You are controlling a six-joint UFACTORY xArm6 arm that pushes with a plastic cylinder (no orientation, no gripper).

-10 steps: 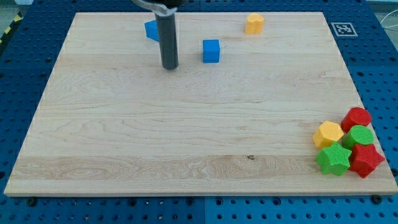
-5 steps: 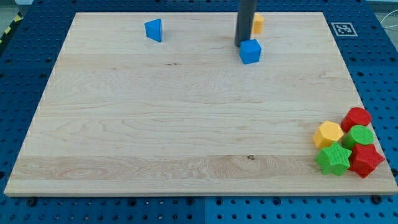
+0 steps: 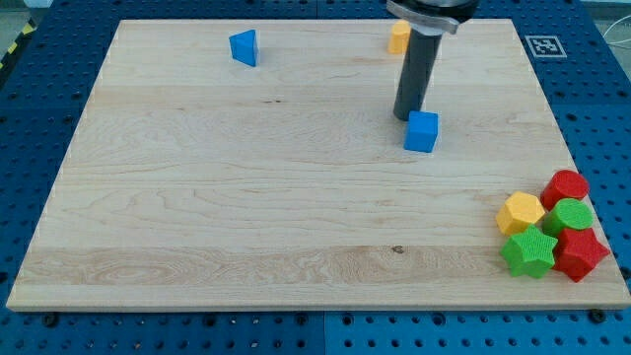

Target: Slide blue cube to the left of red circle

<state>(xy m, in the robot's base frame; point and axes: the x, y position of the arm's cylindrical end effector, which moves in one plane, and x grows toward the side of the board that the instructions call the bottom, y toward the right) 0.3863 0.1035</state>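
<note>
My tip rests on the wooden surface, touching the upper-left edge of the blue cube, which sits just below and to the right of it. There is no claw on this arm, only the rod, so nothing opens, closes or is held.

The red circle lies well off toward the view's lower right from my tip, at the top of a cluster with a yellow block, a green block, a green star and a red block.

The risks, as I judge them: the contact is off-centre, so the cube may spin and slip off the rod. Pushing too far could drive it into the cluster and knock the red circle away.
</note>
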